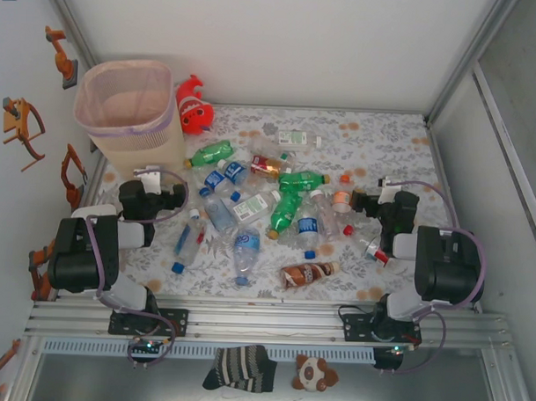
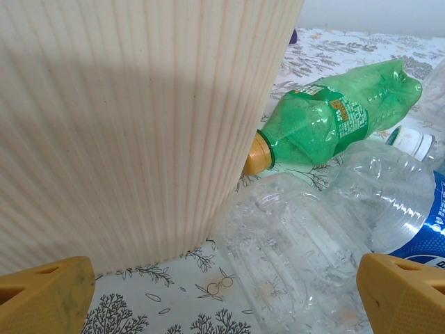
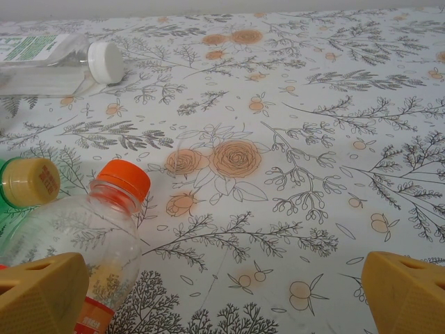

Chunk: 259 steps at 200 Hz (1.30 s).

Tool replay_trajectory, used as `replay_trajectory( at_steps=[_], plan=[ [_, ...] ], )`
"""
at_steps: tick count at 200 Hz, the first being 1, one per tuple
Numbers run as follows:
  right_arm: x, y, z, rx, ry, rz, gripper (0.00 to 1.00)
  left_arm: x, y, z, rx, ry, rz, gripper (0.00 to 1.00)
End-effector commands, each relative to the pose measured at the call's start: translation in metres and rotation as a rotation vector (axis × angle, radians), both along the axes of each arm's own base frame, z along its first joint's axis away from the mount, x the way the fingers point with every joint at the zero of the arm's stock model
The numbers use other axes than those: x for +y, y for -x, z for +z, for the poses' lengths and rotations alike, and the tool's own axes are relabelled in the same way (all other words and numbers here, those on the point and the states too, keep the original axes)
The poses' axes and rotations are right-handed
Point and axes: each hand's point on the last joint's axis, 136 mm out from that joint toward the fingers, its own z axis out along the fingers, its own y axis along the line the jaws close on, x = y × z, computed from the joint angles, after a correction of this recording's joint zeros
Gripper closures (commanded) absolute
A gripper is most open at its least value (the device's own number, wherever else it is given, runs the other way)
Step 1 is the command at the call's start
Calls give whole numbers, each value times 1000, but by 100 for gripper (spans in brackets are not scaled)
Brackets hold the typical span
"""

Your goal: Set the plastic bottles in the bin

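Sitting with jaws spread wide and empty, the left gripper is just beside the bin in the far-left corner, and the right gripper is near an orange-capped bottle. The plastic bottles lie scattered across the floral table between the arms.

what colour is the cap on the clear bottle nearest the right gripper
Orange. The cap shows best in the right wrist view.
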Motion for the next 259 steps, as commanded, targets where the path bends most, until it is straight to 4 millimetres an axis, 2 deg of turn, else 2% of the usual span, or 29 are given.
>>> replay_trajectory(
  at_steps=[1,99,124,143,172,212,259],
  plan=[
    [-1,-5,9,-42,11,6,1,3,-1,5,-24,1,2,4],
    [-1,-4,9,-41,10,3,1,3,-1,5,-25,1,5,4],
    [-2,-4,10,-47,11,1,1,13,-4,5,-16,-17,76,4],
    [4,-2,17,-54,22,29,2,11,-3,5,-20,-22,70,4],
    [1,0,23,-61,29,3,3,9,-3,14,-20,-48,77,4],
    [-4,8,41,-97,37,-35,6,15,0,29,5,-72,128,4],
    [-3,12,65,-46,8,-54,9,25,12,46,87,-109,253,4]
  ],
)
